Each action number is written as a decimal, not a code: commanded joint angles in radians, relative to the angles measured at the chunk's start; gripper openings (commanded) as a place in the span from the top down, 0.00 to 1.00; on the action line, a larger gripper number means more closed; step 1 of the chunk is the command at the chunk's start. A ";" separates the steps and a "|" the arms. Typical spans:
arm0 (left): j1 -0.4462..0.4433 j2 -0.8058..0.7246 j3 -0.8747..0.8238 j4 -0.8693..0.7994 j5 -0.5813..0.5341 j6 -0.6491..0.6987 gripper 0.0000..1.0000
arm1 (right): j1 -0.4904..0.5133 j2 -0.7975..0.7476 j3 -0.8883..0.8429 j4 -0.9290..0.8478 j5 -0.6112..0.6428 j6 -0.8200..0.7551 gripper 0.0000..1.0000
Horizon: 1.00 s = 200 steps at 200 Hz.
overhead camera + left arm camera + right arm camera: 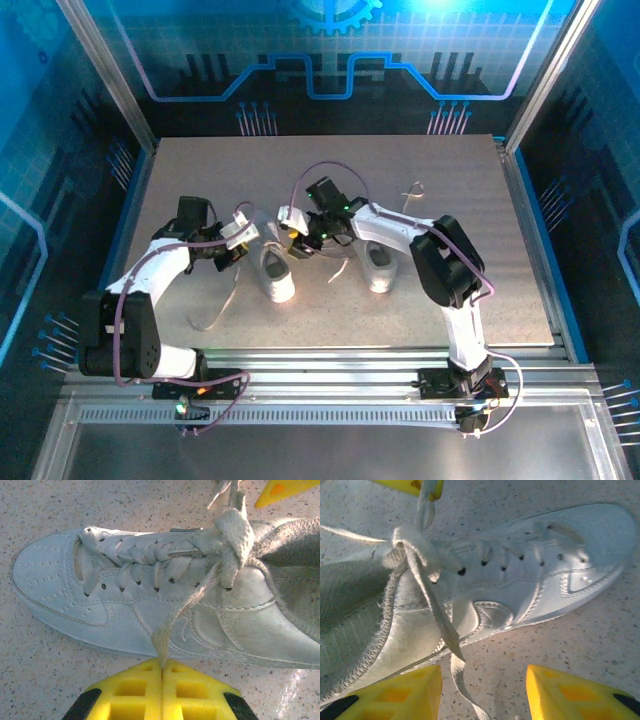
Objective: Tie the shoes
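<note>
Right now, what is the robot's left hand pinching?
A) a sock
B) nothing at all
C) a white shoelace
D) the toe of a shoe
C: in the left wrist view the left gripper is shut on a white lace that runs up to the lacing of the shoe.

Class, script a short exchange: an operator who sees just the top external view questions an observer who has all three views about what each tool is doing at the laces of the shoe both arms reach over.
Operator: From above, I can't tell what is gripped at the shoe. What about the left side?
Observer: In the left wrist view, the left tool is shut, with a lace pinched between its yellow fingers.
Operator: And the right side?
Observer: In the right wrist view, the right tool is open. A second lace end hangs loose through the gap, not gripped.
</note>
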 commanded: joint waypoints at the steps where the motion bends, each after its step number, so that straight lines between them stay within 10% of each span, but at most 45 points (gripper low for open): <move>1: 0.006 -0.023 0.038 -0.049 0.055 0.026 1.00 | 0.023 0.036 0.058 -0.025 -0.018 -0.058 0.53; 36: 0.002 -0.036 0.052 -0.067 0.058 0.022 1.00 | 0.038 0.086 0.122 -0.032 -0.047 -0.058 0.59; 64: -0.008 -0.061 0.050 -0.095 0.045 0.019 1.00 | 0.039 0.081 0.122 -0.011 -0.042 -0.034 1.00; 200: -0.027 -0.383 -0.160 -0.228 -0.369 -0.236 1.00 | -0.020 -0.089 -0.098 0.119 0.211 0.137 1.00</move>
